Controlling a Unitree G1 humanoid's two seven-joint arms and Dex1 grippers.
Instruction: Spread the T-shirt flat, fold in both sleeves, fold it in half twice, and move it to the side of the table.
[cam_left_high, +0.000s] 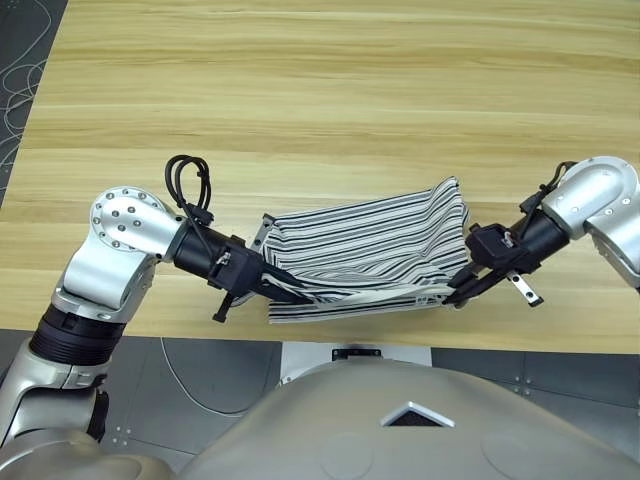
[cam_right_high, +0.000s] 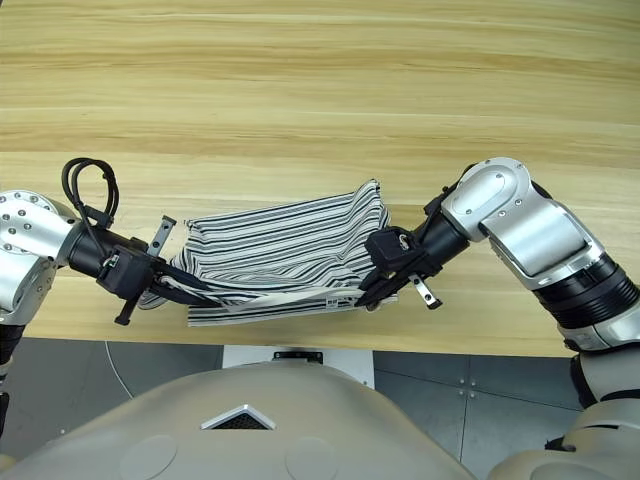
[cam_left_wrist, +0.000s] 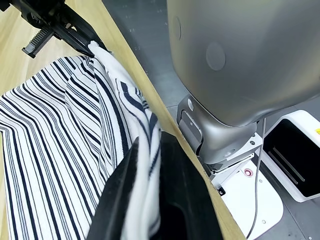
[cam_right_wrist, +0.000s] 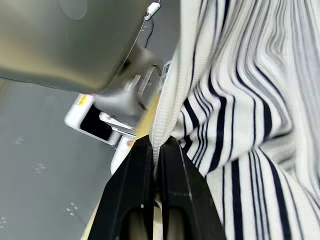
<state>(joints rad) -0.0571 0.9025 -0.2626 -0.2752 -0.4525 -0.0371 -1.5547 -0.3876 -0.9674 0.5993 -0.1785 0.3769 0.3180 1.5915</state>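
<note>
I have my left gripper (cam_left_high: 292, 292) clamped on the shirt's (cam_left_high: 370, 250) near left corner. My right gripper (cam_left_high: 458, 292) pinches the near right corner. The shirt stretches between them at the table's (cam_left_high: 300, 90) near edge.

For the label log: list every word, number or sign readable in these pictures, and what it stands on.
No text can be read.
The T-shirt bears only stripes.
A yellow mark on the white box is too small to read.
</note>
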